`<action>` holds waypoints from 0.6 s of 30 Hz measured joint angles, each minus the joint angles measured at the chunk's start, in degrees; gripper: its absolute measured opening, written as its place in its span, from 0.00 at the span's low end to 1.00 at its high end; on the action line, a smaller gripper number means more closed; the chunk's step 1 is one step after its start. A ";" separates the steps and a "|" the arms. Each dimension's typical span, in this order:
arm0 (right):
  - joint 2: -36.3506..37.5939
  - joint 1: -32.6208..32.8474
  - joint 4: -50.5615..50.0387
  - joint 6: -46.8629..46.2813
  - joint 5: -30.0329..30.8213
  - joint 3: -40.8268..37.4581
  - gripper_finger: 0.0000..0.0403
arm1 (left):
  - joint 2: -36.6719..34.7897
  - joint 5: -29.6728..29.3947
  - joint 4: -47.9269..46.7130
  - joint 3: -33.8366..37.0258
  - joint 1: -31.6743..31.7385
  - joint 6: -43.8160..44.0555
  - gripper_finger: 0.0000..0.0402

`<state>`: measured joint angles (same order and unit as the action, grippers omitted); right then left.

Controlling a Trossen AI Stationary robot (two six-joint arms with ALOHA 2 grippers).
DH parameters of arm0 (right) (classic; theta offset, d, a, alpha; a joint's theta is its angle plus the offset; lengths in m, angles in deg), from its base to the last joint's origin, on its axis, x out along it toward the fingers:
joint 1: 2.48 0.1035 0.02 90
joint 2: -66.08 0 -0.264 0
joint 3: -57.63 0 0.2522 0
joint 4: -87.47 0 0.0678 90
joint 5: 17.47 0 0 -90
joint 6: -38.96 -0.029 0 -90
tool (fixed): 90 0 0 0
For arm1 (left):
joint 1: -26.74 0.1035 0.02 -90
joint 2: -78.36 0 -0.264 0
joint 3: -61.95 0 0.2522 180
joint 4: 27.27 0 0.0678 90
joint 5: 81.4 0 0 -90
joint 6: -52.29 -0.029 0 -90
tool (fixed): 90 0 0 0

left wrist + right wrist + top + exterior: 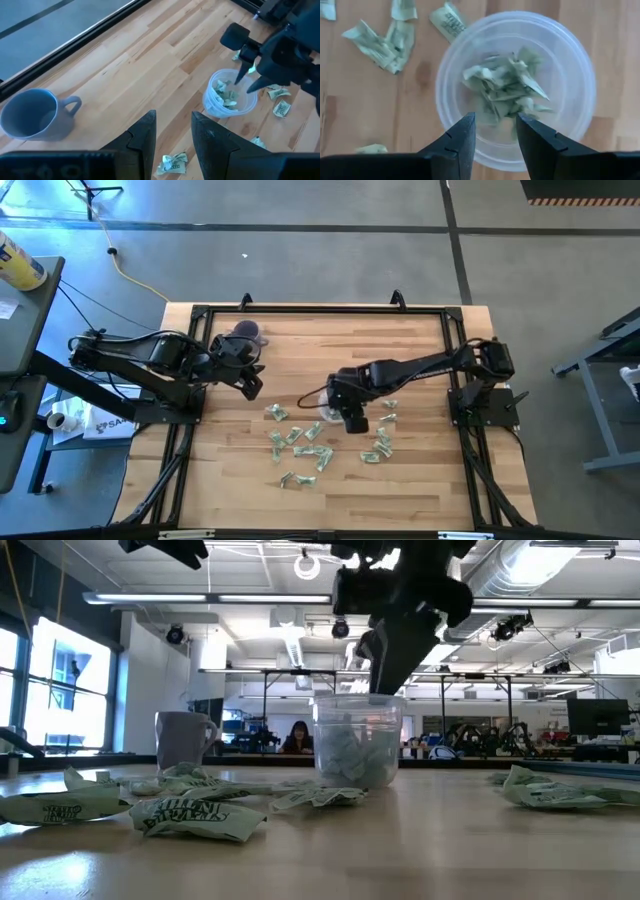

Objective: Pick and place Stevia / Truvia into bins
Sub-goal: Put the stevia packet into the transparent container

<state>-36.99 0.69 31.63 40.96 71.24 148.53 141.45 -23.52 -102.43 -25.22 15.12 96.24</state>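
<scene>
Hovering directly above the cup [515, 90], the right tool [495, 132] has its fingers parted with nothing between them, so the drop looks done. Several sachets [505, 90] lie inside the cup; many more [300, 445] are scattered on the counter [420, 480] around it. To do this well, lift straight up clear of the rim before swinging toward the next sachet. The left tool [172, 140] waits open near the mug [30, 112].
</scene>
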 joint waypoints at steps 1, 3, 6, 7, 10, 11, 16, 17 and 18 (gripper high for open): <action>0.15 0.31 -0.37 0.00 0.67 0.00 0.33 | 0.00 0.00 0.00 0.00 0.00 0.34 0.39; 1.20 0.88 -2.73 0.03 2.94 -0.02 0.33 | 0.00 0.02 -0.04 0.00 -0.02 1.29 0.39; 4.39 1.48 -7.42 0.05 7.01 -0.26 0.33 | 0.00 0.04 0.06 0.00 -0.02 1.55 0.39; 5.75 1.46 -8.78 0.01 7.90 -0.95 0.33 | 0.00 0.04 0.20 0.00 -0.02 1.55 0.39; 10.54 1.32 -12.07 -2.06 9.35 -5.31 0.33 | 0.04 0.04 0.57 0.00 -0.02 1.49 0.39; 12.40 1.11 -12.43 -2.94 9.66 -7.54 0.33 | 0.07 0.04 0.76 0.00 -0.02 1.44 0.39; 18.14 -0.57 -6.13 -6.39 8.25 -19.07 0.33 | 0.08 -0.02 0.86 0.00 -0.02 0.61 0.39; 18.10 -0.76 -4.20 -7.07 7.56 -20.93 0.33 | 0.09 -0.02 0.96 0.00 -0.02 0.14 0.39; 18.06 -0.95 -2.68 -8.11 6.81 -22.68 0.33 | 0.09 -0.02 1.14 0.00 -0.02 -0.08 0.39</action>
<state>-18.93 -0.27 28.95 32.85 78.05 125.86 141.54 -23.54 -101.30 -25.22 15.10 96.15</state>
